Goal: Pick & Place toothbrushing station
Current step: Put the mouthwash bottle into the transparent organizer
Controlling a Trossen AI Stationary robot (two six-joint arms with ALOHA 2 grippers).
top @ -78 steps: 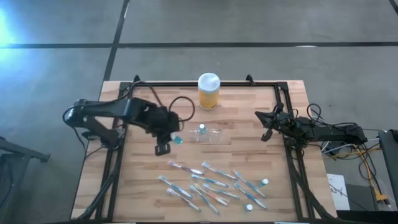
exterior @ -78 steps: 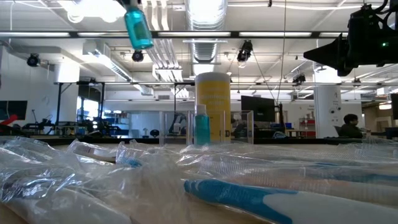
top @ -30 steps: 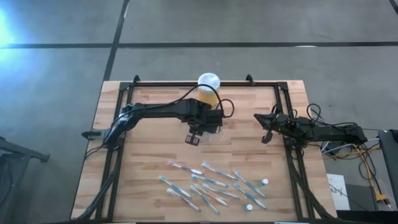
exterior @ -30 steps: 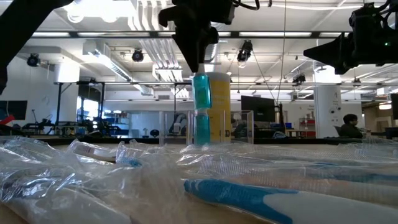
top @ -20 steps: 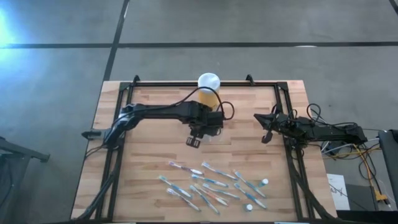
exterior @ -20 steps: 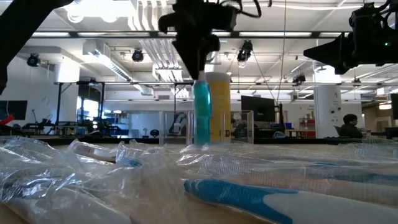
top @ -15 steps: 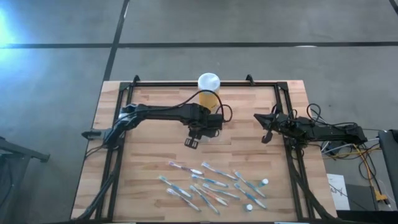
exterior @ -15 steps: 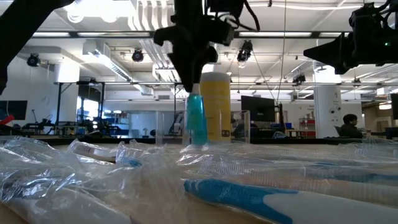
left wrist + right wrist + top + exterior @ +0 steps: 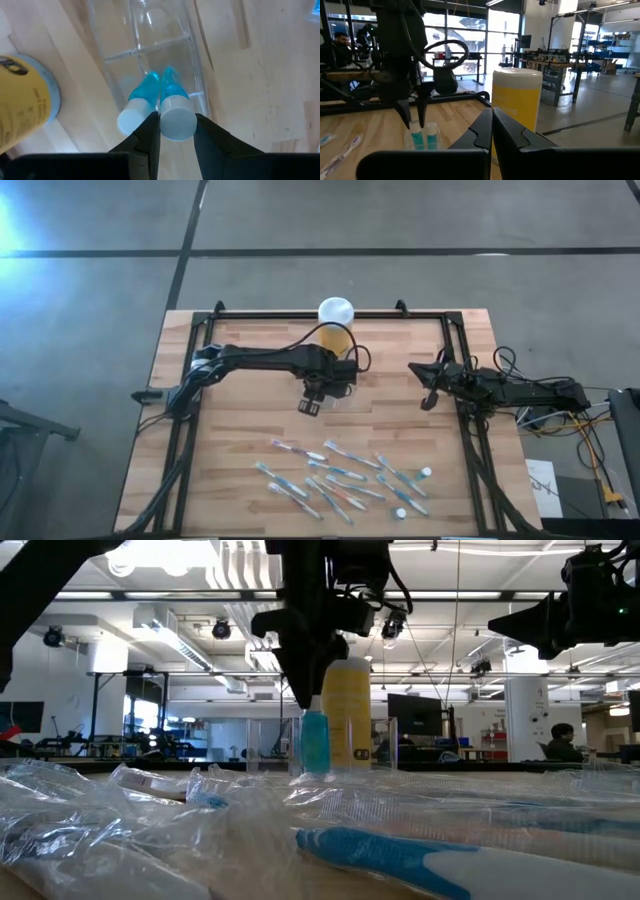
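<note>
In the middle of the wooden surface (image 9: 240,430), just in front of the tall yellow jar with a white lid (image 9: 335,320), your left hand (image 9: 176,131) grips a blue white-capped tube (image 9: 175,111) inside the small see-through plastic holder (image 9: 150,45), beside another tube (image 9: 136,109) already there. You have two tubes in; many toothbrushes (image 9: 340,475) lie loose. Your right hand (image 9: 491,131) waits closed at the surface's right edge.

Pale wood plank table (image 9: 400,360), clear glossy plastic holder (image 9: 150,55), translucent blue tube (image 9: 172,95), matt white cap
</note>
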